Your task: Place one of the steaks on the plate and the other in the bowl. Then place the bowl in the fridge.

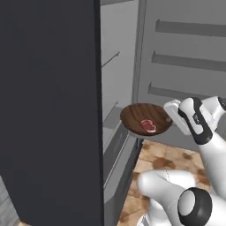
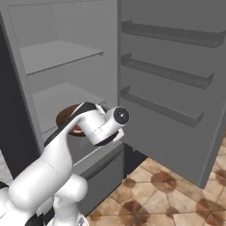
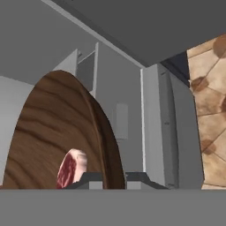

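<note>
The pincer point(image 3: 115, 180) is gripping the bowl point(image 1: 145, 118) by its rim, one dark tip sitting on each side of the wooden edge in the hand view. The bowl is hanging in the air just in front of the open fridge point(image 2: 66, 57), level with its lower shelf point(image 2: 62, 95), above the tiled floor point(image 2: 176, 194). One steak point(image 1: 148, 126) is lying inside the bowl, near the rim that the pincer is clamping. Beyond the bowl, the fridge's pale grey interior is showing two shelves, and the open door point(image 2: 176, 88) to the right of the bowl is carrying three racks.
</note>
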